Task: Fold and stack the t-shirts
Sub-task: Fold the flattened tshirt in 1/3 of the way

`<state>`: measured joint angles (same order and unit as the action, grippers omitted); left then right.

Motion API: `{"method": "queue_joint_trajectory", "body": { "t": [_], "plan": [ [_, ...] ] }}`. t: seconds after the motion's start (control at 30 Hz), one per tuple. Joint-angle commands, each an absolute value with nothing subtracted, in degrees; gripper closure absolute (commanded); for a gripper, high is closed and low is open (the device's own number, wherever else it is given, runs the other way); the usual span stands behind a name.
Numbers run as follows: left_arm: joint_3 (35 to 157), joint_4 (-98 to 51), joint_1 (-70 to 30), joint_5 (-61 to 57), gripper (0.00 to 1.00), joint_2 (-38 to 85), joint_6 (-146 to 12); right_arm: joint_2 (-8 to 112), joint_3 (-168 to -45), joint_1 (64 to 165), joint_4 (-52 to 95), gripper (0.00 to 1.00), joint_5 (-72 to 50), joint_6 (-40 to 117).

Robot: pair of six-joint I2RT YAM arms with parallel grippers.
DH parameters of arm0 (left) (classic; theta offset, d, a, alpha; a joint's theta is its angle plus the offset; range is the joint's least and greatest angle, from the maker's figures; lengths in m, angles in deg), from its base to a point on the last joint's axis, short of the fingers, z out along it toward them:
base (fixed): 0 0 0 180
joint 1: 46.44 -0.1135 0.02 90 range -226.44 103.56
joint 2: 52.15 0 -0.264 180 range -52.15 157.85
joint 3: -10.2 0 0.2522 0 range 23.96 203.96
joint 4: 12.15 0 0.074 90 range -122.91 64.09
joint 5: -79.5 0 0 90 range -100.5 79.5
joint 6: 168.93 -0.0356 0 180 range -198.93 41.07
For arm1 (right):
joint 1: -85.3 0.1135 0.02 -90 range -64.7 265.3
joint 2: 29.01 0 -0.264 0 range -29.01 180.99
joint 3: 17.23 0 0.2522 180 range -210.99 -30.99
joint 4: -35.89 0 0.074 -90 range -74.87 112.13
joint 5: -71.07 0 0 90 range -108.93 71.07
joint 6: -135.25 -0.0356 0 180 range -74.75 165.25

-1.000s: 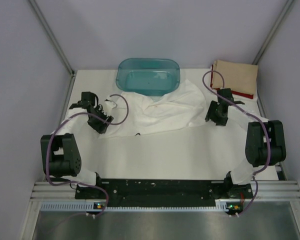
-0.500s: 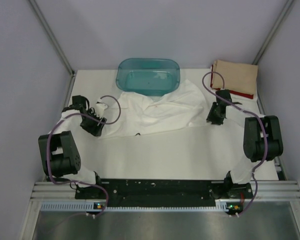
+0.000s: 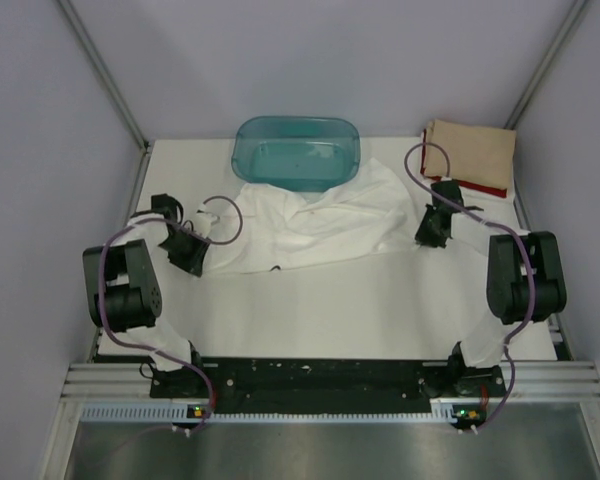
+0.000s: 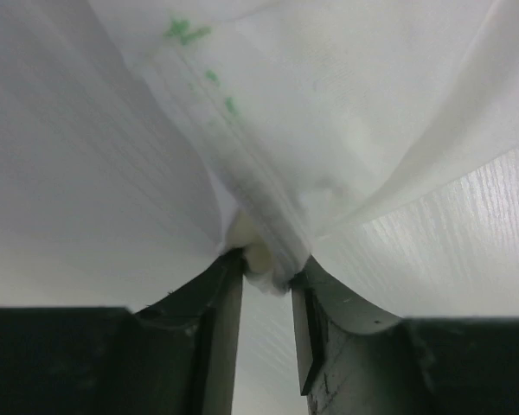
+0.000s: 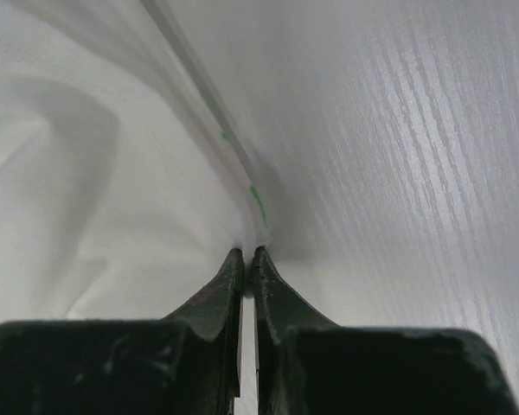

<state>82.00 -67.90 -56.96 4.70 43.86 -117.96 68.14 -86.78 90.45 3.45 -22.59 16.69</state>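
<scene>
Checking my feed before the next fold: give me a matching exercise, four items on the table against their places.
1 white cloth t-shirt
2 translucent teal plastic tub
3 tan folded t-shirt
4 red cloth t-shirt

A far right corner, topmost
B far centre
C only an edge showing beneath another shirt
D spread across mid-table

Pairs: 1-D, 2-B, 3-A, 4-C
</scene>
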Motion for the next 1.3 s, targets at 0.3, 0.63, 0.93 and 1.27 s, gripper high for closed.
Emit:
{"method": "queue_joint_trajectory", "body": {
  "t": [0.3, 0.63, 0.93, 1.27],
  "plan": [
    [90.7, -82.6, -58.9, 8.9, 1.0, 36.5, -119.8, 49.1, -86.4, 90.7, -1.4, 1.0, -23.8, 18.3],
    [112.7, -101.7, -60.2, 6.5, 1.0, 17.4, -125.3, 25.2, -99.8, 90.7, -15.9, 1.0, -23.8, 21.9],
    [126.2, -100.0, -60.2, -1.3, 1.0, 8.4, -125.9, 18.2, -116.7, 90.8, -26.6, 1.0, -23.2, 24.4],
    [128.9, -89.7, -60.2, 0.0, 1.0, 17.3, -122.4, 29.6, -119.6, 90.8, -20.2, 1.0, -21.8, 25.4]
  ]
}}
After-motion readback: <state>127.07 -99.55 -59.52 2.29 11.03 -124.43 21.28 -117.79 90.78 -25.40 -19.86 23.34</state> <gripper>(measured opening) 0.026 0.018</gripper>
